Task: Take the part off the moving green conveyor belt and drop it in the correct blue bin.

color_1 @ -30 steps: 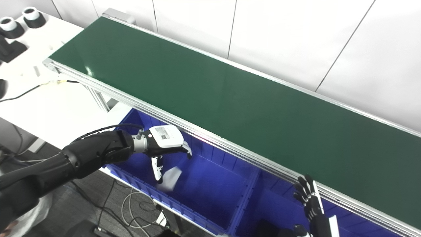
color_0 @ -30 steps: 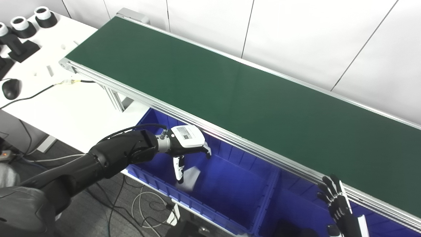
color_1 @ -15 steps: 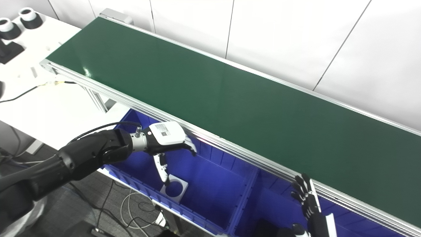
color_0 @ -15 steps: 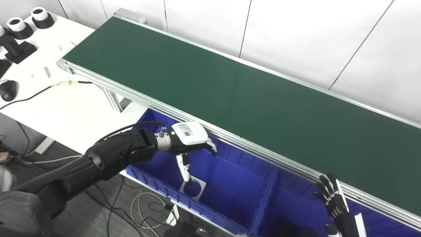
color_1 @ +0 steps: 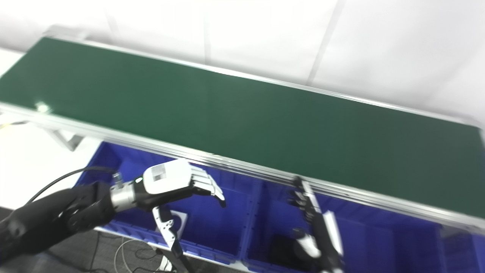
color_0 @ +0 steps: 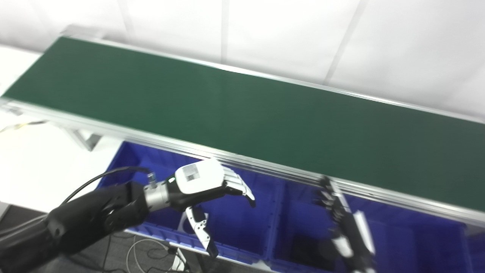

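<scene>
The green conveyor belt [color_0: 242, 110] runs across the view with no part showing on it. My left hand [color_0: 212, 185] hovers open, fingers spread, above the left blue bin [color_0: 235, 227]. A white flat part [color_1: 181, 219] lies on that bin's floor, mostly hidden behind the thumb. My right hand [color_0: 337, 216] stands upright and open, holding nothing, over the neighbouring blue bin [color_0: 299, 212] just below the belt's near rail. Both views are motion-blurred.
A dark object [color_1: 280, 244] rests in the neighbouring bin. A further blue bin [color_0: 416, 242] continues to the right. A white table [color_0: 38, 163] stands at the left, and cables [color_0: 140, 250] lie on the floor below the bins.
The camera has swung right, shifting the whole picture. The white part dropped from beneath my left hand and came to rest on the left bin's floor. My left hand's fingers spread wider.
</scene>
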Robot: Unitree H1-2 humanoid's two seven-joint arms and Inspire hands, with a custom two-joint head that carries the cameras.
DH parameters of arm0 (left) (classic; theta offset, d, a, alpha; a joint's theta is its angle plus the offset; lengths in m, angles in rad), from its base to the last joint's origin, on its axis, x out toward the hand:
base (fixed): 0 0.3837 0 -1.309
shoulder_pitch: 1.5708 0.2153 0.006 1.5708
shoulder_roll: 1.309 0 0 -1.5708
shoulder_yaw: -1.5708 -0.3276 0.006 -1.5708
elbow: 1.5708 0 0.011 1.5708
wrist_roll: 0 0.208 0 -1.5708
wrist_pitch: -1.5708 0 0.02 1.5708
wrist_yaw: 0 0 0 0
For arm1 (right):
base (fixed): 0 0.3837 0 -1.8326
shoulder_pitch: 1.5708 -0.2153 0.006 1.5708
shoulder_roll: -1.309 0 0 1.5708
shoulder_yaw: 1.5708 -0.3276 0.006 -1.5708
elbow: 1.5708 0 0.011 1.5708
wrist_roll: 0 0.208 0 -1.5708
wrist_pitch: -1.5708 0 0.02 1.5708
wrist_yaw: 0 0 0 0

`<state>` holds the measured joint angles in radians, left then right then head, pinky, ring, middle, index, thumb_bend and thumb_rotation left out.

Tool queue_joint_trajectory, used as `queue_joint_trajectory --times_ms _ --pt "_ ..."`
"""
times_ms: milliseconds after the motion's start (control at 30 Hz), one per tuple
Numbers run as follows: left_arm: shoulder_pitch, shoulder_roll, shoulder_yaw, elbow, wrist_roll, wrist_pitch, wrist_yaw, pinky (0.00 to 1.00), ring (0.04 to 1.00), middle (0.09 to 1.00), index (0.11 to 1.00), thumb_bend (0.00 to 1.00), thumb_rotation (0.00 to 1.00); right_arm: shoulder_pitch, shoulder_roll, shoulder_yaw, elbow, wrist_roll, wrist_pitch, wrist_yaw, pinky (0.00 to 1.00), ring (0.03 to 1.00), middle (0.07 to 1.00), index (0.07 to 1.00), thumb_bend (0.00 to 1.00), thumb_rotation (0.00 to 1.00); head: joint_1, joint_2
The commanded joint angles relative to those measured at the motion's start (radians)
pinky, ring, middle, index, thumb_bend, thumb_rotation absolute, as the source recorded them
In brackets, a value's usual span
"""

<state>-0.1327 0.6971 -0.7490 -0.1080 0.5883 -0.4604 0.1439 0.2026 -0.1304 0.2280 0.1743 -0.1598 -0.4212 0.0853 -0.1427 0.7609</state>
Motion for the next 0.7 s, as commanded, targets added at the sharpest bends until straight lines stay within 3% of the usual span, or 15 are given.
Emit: queue_joint_trajectory --times_ms 0,33,67,100,133,167,300,400,500,567,667 --pt "-0.031 0.028 -0.006 -0.029 -0.016 -0.010 0.095 0.61 0.698 0.728 0.723 1.00 0.86 -0.015 0.021 0.015 -0.001 -0.019 -0.049 -0.039 0.82 0.896 0.944 0.967 0.91 1.00 -0.087 -0.029" --pt "-0.036 0.029 -0.015 -0.028 -0.010 -0.010 0.124 0.60 0.687 0.720 0.726 1.00 0.86 -0.017 0.028 0.022 0.008 -0.026 -0.048 -0.050 0.83 0.897 0.942 0.956 0.93 1.00 -0.087 -0.029" --pt "-0.040 0.026 -0.020 -0.017 -0.009 -0.010 0.158 0.59 0.684 0.717 0.727 1.00 0.86 -0.018 0.041 0.032 0.020 -0.040 -0.048 -0.067 0.83 0.898 0.942 0.953 0.93 1.00 -0.158 -0.061" --pt "-0.044 0.025 -0.027 -0.008 -0.008 -0.009 0.184 0.58 0.675 0.714 0.731 1.00 0.88 -0.019 0.049 0.041 0.028 -0.049 -0.048 -0.081 0.83 0.892 0.938 0.942 0.93 0.99 -0.158 -0.061" --pt "-0.050 0.023 -0.039 0.015 -0.003 -0.010 0.226 0.58 0.672 0.713 0.733 1.00 0.88 -0.022 0.058 0.053 0.040 -0.060 -0.048 -0.097 0.83 0.890 0.937 0.938 0.93 0.99 -0.211 -0.091" --pt "-0.055 0.023 -0.051 0.032 0.001 -0.010 0.258 0.58 0.671 0.719 0.749 1.00 0.89 -0.024 0.064 0.062 0.048 -0.068 -0.049 -0.110 0.84 0.895 0.943 0.934 0.93 0.99 -0.211 -0.091" --pt "-0.085 0.016 -0.134 0.131 -0.019 -0.010 0.399 0.62 0.709 0.761 0.811 1.00 0.91 -0.036 0.074 0.114 0.089 -0.116 -0.049 -0.187 0.88 0.918 0.959 0.943 0.94 0.99 -0.281 -0.154" --pt "-0.064 -0.014 -0.141 0.183 -0.026 -0.010 0.474 0.68 0.753 0.806 0.855 0.98 0.91 -0.046 0.066 0.155 0.112 -0.146 -0.049 -0.248 0.86 0.926 0.967 0.951 0.95 1.00 -0.286 -0.177" --pt "-0.040 -0.057 -0.147 0.228 -0.050 -0.010 0.528 0.70 0.775 0.825 0.867 0.96 0.89 -0.055 0.045 0.201 0.133 -0.159 -0.049 -0.322 0.85 0.932 0.972 0.953 0.93 1.00 -0.254 -0.226" --pt "-0.034 -0.086 -0.169 0.260 -0.089 -0.010 0.564 0.72 0.795 0.844 0.868 0.95 0.85 -0.059 0.029 0.227 0.145 -0.152 -0.049 -0.359 0.89 0.944 0.978 0.959 0.94 0.99 -0.229 -0.245" --pt "-0.016 -0.139 -0.183 0.292 -0.218 -0.010 0.565 0.74 0.813 0.849 0.854 0.99 0.84 -0.064 0.002 0.257 0.153 -0.127 -0.049 -0.388 0.90 0.943 0.981 0.961 0.94 0.99 -0.174 -0.267"
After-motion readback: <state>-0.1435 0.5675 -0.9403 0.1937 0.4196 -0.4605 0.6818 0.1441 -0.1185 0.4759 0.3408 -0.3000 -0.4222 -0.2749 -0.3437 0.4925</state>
